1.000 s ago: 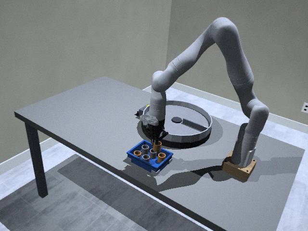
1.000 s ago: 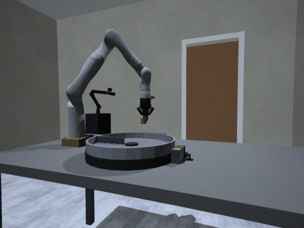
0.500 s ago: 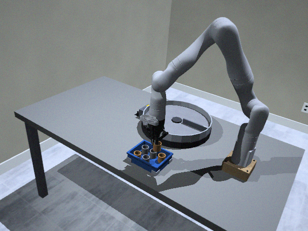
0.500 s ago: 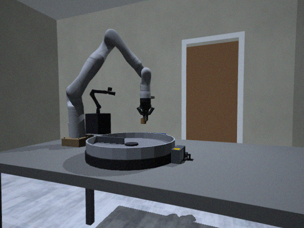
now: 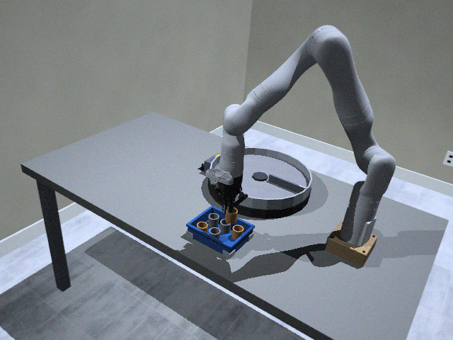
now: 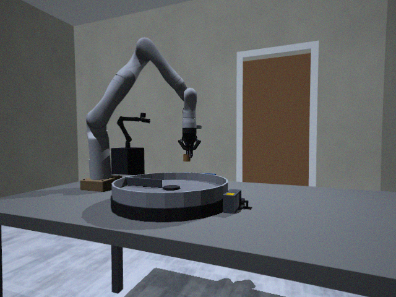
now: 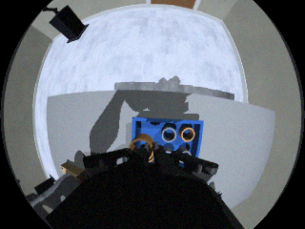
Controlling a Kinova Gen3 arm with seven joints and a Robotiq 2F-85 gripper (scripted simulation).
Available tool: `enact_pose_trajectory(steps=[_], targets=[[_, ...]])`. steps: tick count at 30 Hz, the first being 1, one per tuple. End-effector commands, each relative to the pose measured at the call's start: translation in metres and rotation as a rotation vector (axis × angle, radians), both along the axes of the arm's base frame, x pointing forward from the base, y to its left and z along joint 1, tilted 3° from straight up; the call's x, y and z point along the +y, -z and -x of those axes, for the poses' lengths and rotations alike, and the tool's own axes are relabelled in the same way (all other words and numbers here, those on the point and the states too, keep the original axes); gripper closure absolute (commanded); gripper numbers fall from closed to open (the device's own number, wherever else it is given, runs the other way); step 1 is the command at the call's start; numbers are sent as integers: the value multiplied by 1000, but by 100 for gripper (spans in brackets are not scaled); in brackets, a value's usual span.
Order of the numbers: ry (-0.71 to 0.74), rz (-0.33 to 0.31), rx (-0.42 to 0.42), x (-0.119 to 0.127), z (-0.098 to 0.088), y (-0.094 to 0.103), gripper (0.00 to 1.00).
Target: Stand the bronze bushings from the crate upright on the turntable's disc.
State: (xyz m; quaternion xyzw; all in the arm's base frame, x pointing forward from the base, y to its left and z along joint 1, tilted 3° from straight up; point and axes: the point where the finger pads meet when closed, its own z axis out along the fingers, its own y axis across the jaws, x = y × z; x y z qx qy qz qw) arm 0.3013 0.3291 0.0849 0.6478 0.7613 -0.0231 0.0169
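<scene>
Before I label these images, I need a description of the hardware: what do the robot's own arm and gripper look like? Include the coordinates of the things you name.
The arm [image 5: 338, 69] [image 6: 119, 81] is smooth light grey, with rounded, tube-like segments, bulging joints and thin seam rings. The gripper [image 5: 227, 209] [image 6: 189, 154] [image 7: 152, 147] is black, with angular linkages on both sides leading to slim fingers. No cable is visible along the arm.

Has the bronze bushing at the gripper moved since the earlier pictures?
No, not visibly: the bronze bushing hangs at the same place relative to the turntable's rim as before.
</scene>
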Motion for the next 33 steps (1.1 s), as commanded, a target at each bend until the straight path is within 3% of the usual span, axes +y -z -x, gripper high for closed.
enact_pose_trajectory(steps=[1, 14, 22, 24, 33], targets=[[1, -2, -1, -2, -1, -1, 100], [1, -2, -1, -26, -6, -2, 100], [1, -2, -1, -63, -14, -4, 100], [1, -2, -1, -63, -14, -4, 100], [1, -2, -1, -118, -26, -7, 100]])
